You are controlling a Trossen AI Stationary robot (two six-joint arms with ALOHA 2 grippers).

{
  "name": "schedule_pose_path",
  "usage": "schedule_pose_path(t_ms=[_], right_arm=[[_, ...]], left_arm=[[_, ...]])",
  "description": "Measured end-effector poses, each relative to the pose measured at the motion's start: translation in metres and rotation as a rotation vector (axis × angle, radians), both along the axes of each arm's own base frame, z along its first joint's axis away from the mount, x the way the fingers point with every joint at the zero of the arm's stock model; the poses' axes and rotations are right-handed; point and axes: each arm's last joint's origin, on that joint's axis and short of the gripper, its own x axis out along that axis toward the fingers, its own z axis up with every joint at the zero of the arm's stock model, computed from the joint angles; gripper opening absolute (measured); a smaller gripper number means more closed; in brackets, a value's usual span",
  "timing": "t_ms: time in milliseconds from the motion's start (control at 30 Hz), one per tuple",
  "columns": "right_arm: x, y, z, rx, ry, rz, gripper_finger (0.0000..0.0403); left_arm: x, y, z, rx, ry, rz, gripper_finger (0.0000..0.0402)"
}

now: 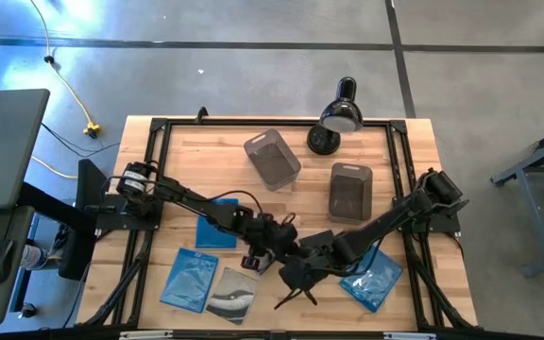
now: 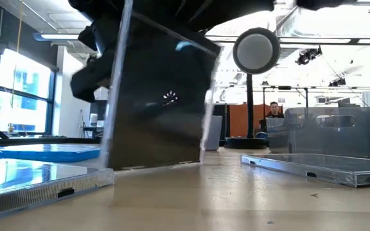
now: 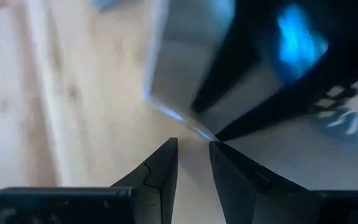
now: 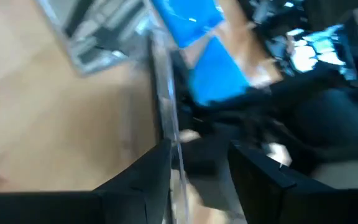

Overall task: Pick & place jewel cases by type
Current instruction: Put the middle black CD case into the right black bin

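- Two grippers, left (image 1: 256, 257) and right (image 1: 296, 276), meet lower centre over one upright dark squarish plastic jewel case (image 2: 156, 96).
- Whether either's fingers grip, I cannot tell.
- Better to keep it vertical during handover.

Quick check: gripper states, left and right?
Left gripper: fingers slightly apart, holding nothing visible.
Right gripper: open around the edge of an upright dark jewel case.
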Motion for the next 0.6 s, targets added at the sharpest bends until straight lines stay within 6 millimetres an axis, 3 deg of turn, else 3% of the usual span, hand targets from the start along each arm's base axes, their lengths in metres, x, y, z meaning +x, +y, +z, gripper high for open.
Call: schedule_pose_path(t_ms=[600], right_arm=[[-0.002, 0.0035, -0.0021, 0.12, 0.059, 0.068, 0.0156]], left_arm=[[-0.0012, -0.0004, -0.0007, -0.009, 0.004, 0.018, 0.0097]])
